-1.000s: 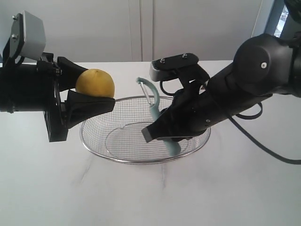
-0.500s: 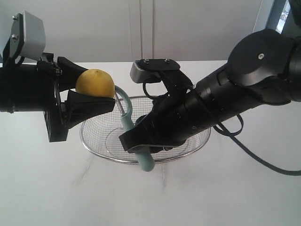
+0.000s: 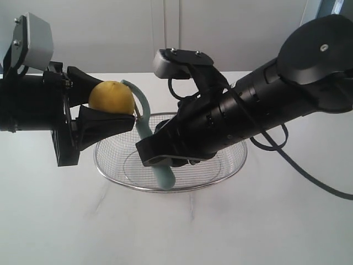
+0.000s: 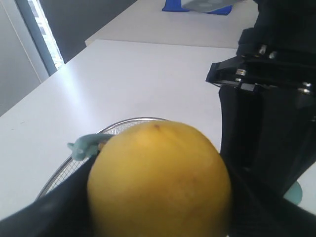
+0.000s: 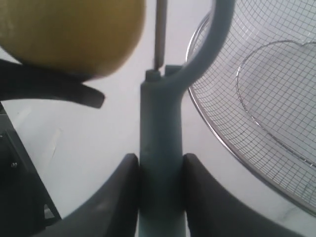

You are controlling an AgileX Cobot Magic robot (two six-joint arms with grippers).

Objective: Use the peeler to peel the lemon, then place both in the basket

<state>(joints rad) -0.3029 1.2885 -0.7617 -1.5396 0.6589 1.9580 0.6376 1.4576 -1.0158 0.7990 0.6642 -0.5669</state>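
Note:
My left gripper (image 3: 102, 107) is shut on the yellow lemon (image 3: 112, 97), holding it in the air left of the wire basket (image 3: 220, 171). The lemon (image 4: 158, 182) fills the left wrist view between the dark fingers. My right gripper (image 3: 160, 157) is shut on the pale teal peeler (image 3: 149, 138), clamping its handle (image 5: 160, 148) between both black fingers. The peeler's loop head and blade (image 5: 159, 34) lie right against the lemon's (image 5: 69, 34) right side. The silver basket (image 5: 237, 143) sits on the white table, empty, below the right arm.
The white tabletop (image 3: 176, 232) spreads all round the basket. A pale wall stands behind the table. In the left wrist view a blue object (image 4: 175, 6) lies on a far table. The bulky right arm (image 3: 276, 105) hangs over the basket's right half.
My right arm has swung left across the basket, carrying the peeler from over the basket's middle up to the lemon's side. The left gripper and lemon have stayed still.

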